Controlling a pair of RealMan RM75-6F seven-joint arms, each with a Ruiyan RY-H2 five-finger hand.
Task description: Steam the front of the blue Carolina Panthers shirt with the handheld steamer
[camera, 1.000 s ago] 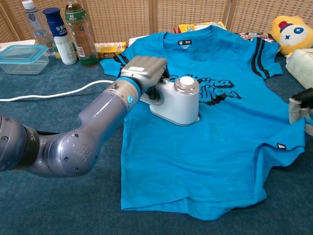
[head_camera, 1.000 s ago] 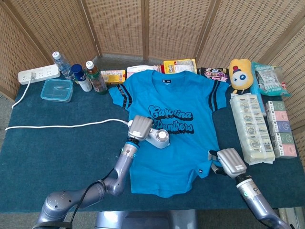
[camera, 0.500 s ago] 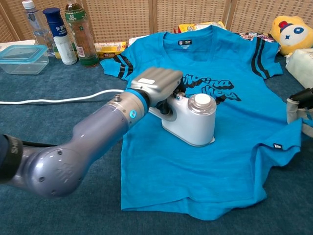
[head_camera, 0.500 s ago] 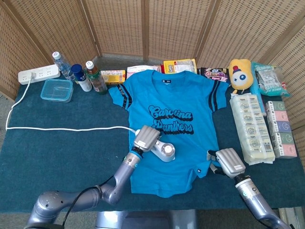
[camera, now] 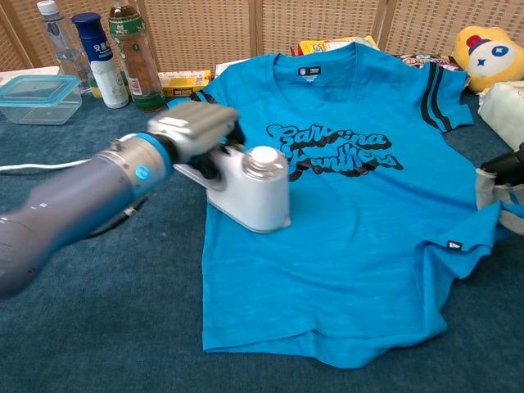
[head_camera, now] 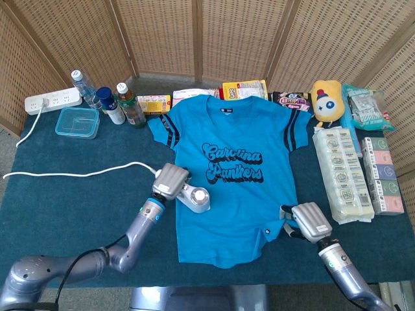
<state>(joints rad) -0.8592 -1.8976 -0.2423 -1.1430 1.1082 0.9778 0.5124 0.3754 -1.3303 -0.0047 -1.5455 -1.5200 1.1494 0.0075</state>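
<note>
Woven cane screens stood behind a dark teal table [head_camera: 58, 207], w/ the blue Panthers shirt [head_camera: 240, 201] laid flat, front up, at frame centre. We saw the left hand [head_camera: 170, 179] wrapped around the white steamer [head_camera: 194, 198] — it sat on the shirt's left edge, just left of and below the printed lettering. In the chest view the hand [camera: 190, 124] gripped the steamer [camera: 250, 190] by its handle. A white cord [head_camera: 78, 173] ran from it toward the left edge. At lower right the right hand [head_camera: 308, 221] was at the shirt's bunched hem corner, apparently pinching the fabric — we couldn't tell for sure. Bottles [head_camera: 120, 103] and a clear box [head_camera: 77, 122] sat upper left; a yellow plush [head_camera: 325, 101] upper right.
</note>
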